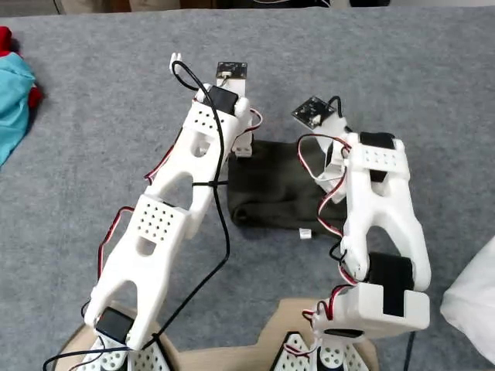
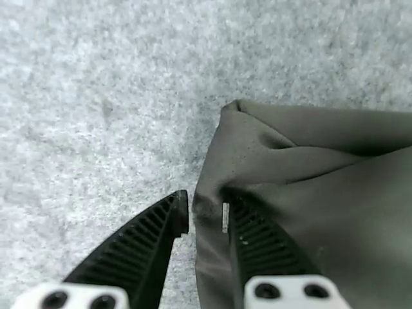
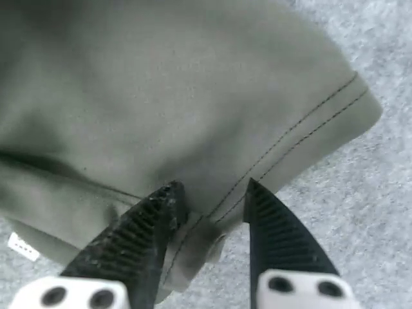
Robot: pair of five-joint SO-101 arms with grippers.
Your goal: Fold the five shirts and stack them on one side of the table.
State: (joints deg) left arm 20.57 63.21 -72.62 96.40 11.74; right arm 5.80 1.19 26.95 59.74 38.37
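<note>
A dark olive shirt lies folded into a rectangle on the grey table, between the two arms. My left gripper sits at the shirt's far left edge. In the left wrist view its fingers are part open around the folded edge of the shirt. My right gripper is at the shirt's right side. In the right wrist view it is part open around a bunched, stitched hem of the shirt. A small white tag shows at the shirt's near edge.
A teal cloth with something red beside it lies at the table's far left edge. A white cloth sits at the near right edge. Open grey surface stretches behind the shirt and to its left.
</note>
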